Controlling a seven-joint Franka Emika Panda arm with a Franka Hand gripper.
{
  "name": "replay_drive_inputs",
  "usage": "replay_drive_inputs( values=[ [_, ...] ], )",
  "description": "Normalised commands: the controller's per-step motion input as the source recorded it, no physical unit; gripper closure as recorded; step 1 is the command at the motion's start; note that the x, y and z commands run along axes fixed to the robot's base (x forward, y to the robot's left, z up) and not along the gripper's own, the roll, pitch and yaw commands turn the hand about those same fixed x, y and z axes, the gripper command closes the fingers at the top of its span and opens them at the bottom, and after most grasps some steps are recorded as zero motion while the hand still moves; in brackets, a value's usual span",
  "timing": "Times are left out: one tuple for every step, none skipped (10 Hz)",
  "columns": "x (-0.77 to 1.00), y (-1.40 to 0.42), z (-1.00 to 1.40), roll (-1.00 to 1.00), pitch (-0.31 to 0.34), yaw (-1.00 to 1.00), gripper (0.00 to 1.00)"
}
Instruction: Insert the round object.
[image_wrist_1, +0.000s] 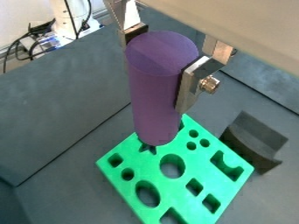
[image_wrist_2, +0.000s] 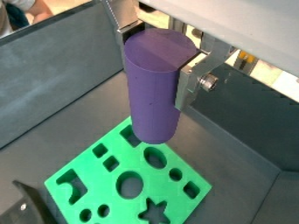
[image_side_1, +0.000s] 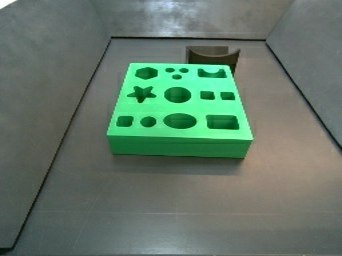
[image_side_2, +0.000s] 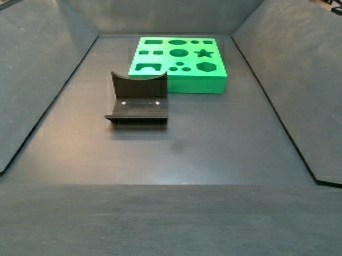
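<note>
Gripper (image_wrist_1: 163, 61) pinching upright purple peg (image_wrist_1: 156, 87) above green block (image_wrist_1: 176, 175), seen in both wrist views; centring the peg over the larger round hole (image_wrist_1: 172, 164) and keeping it vertical is advisable when lowering.

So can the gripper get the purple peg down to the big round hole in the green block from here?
Probably yes. The gripper holds the purple peg upright above the green block. The large round hole looks open and nothing appears between them. The dark curved block sits off to the side.
</note>
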Motion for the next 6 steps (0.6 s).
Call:
replay_drive_inputs(
  values=[
    [0.41, 0.52, -1.00, 0.00, 0.000, 0.00, 1.00],
    [0.46, 0.54, -1.00, 0.00, 0.000, 0.00, 1.00],
    [0.45, 0.42, -1.00, 0.00, 0.000, -0.04, 1.00],
    [0.34, 0.35, -1.00, 0.00, 0.000, -0.06, 1.00],
    [0.19, 0.37, -1.00, 0.00, 0.000, 0.00, 1.00],
    [0.04, 0.33, -1.00, 0.06, -0.046, 0.00, 1.00]
  ],
)
